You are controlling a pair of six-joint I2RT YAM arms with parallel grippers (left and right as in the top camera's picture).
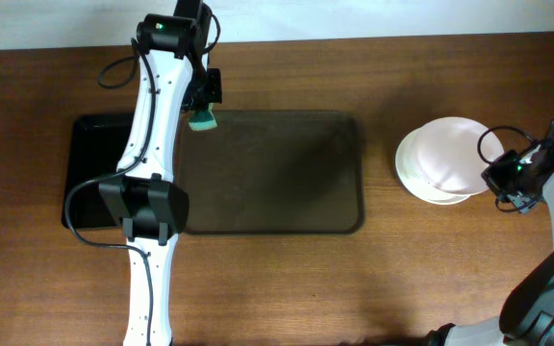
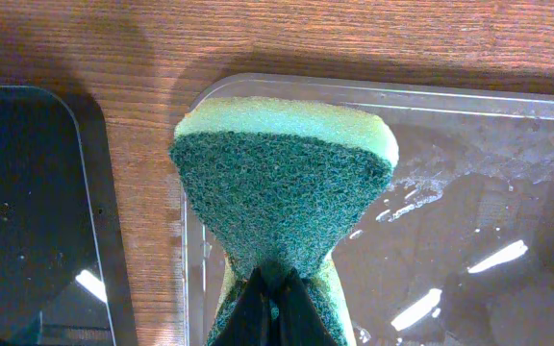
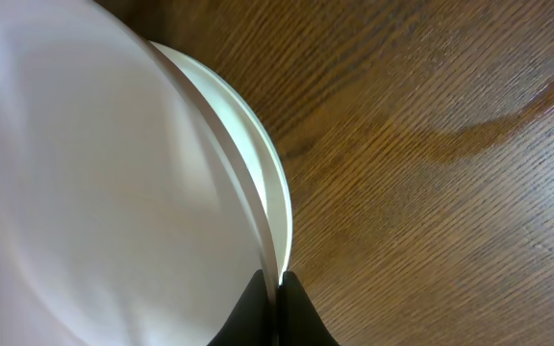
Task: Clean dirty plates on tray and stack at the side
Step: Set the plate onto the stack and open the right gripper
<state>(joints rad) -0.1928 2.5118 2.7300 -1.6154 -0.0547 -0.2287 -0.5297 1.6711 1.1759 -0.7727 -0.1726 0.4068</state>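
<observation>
Green sponge, white plates, brown tray

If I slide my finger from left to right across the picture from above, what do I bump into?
black tray → big brown tray → white plates → right pincer

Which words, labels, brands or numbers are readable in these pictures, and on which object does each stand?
None. The sponge, the plates, the tray and the black tray carry no print, label or number in any view.
</observation>
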